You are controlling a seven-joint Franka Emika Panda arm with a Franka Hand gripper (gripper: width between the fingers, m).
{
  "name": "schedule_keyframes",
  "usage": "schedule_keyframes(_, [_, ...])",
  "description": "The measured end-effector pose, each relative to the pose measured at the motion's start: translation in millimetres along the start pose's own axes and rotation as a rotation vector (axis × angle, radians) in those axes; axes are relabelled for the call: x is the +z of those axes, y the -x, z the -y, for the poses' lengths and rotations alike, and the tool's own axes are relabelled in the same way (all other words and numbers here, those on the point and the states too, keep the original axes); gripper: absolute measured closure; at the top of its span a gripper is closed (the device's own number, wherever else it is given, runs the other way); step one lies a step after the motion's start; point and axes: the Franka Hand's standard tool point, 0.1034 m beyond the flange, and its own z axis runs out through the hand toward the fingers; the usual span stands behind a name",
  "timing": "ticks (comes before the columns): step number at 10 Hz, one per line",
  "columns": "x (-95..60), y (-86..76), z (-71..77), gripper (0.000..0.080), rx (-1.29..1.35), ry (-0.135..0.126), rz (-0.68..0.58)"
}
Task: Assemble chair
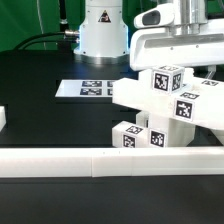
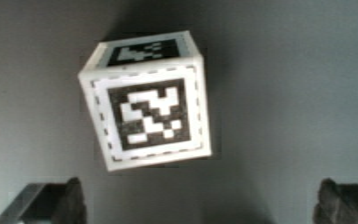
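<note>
The gripper (image 2: 197, 205) hangs with fingers spread wide above a tagged chair part (image 2: 149, 105) lying on the dark counter (image 1: 50, 120); pickup seems underway, needing a centred descent first.

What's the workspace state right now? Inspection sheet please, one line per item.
Surface: black table, matte.
Job's things: white tagged chair parts piled at the exterior view's right, behind the white rail; one tagged block lies alone in the wrist view.
Clutter: marker board flat on the table; small white piece at the exterior view's left edge.
Gripper: gripper open, fingers apart, nothing between them, block ahead of it.
Cables: dark cable behind the robot base.
Surroundings: green backdrop.
</note>
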Motion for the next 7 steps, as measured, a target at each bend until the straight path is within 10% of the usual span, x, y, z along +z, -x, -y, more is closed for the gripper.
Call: schedule_keyframes(7, [12.0, 9.1, -4.3, 0.0151, -0.043, 0.009, 0.009])
